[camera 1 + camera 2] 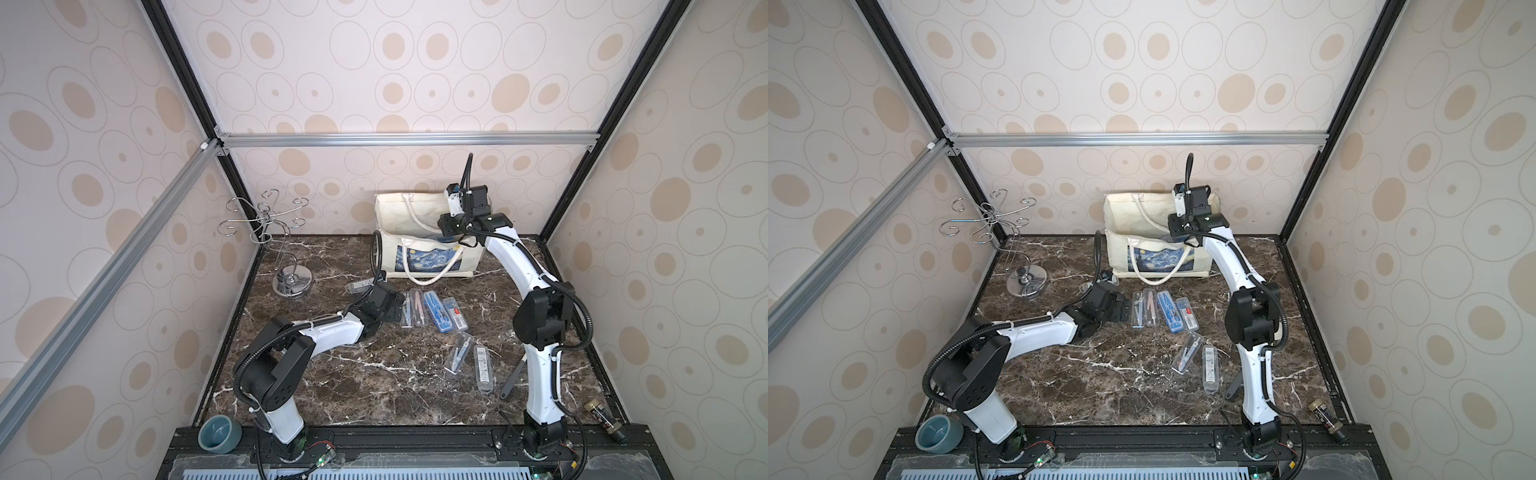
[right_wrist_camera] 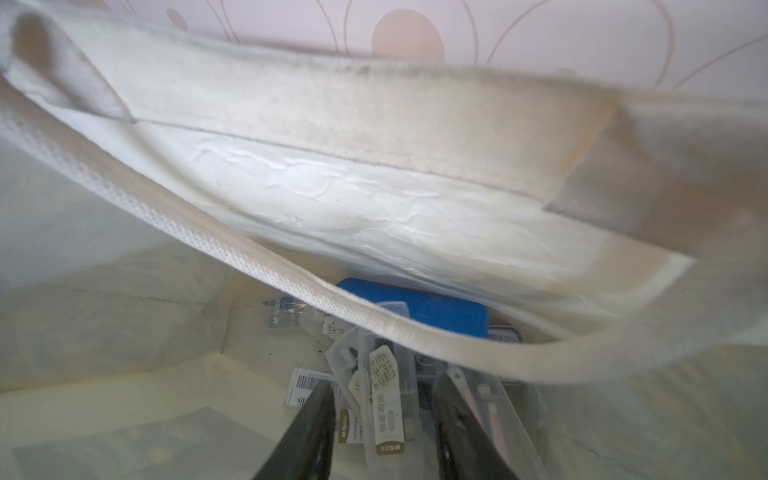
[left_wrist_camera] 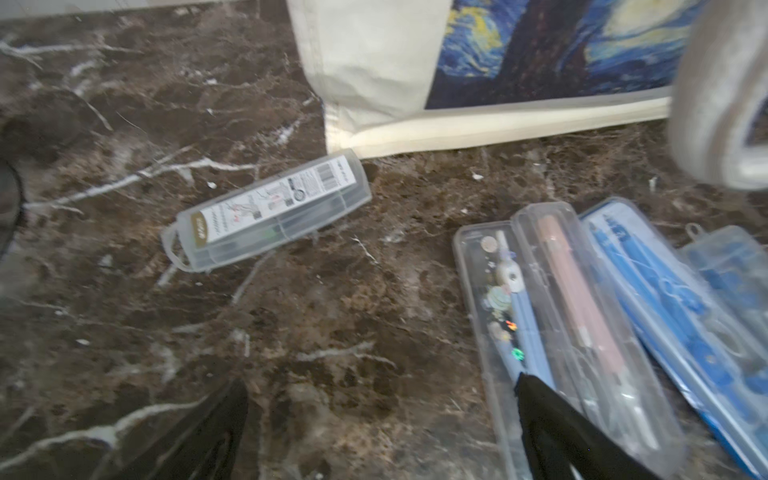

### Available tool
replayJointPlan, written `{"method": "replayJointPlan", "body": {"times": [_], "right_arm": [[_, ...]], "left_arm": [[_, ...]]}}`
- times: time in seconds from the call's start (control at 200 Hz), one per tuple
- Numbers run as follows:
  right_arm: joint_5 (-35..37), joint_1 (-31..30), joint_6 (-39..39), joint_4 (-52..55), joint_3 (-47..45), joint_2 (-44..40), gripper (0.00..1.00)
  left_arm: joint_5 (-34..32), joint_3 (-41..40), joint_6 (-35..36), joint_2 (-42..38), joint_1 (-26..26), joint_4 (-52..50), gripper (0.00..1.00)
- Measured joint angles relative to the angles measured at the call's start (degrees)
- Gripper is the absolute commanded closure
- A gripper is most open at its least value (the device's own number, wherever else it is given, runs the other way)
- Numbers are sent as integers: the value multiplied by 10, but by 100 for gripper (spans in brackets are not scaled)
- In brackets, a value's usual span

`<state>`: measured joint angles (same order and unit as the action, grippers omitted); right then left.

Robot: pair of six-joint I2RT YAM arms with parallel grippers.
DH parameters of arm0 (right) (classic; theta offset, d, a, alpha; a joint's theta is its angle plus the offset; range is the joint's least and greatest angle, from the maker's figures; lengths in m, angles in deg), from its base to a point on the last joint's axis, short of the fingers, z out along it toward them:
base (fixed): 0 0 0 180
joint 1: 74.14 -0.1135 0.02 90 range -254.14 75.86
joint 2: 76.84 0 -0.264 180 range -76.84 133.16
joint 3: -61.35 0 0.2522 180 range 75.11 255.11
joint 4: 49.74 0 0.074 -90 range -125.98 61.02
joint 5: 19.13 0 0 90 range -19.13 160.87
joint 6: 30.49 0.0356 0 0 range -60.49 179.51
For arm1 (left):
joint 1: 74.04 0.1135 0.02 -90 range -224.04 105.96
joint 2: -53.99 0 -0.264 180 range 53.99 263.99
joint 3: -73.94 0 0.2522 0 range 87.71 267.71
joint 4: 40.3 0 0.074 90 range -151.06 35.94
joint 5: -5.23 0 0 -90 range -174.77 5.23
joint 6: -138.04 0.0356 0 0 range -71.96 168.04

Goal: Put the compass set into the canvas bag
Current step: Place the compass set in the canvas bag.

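right gripper (image 2: 382, 384) fingers stand part-open inside the canvas bag (image 1: 436, 259), compass set (image 2: 388, 411) loose between them, so i'd lift straight out past its rope handle (image 2: 249, 249); left gripper (image 3: 379, 382) gapes wide before it.

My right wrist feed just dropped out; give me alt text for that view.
Looking down into the canvas bag, the right gripper hangs with jaws apart above a pile of clear compass-set cases and a blue case on the bag's floor. A white rope handle crosses the view.
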<state>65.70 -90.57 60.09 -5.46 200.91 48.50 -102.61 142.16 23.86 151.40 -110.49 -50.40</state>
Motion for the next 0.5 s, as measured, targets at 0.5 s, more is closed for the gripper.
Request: {"method": "replayJointPlan", "body": {"times": [0.5], "right_arm": [[-129, 0, 22, -85, -156, -235, 41]], "left_arm": [[94, 155, 376, 104, 126, -62, 0]]}}
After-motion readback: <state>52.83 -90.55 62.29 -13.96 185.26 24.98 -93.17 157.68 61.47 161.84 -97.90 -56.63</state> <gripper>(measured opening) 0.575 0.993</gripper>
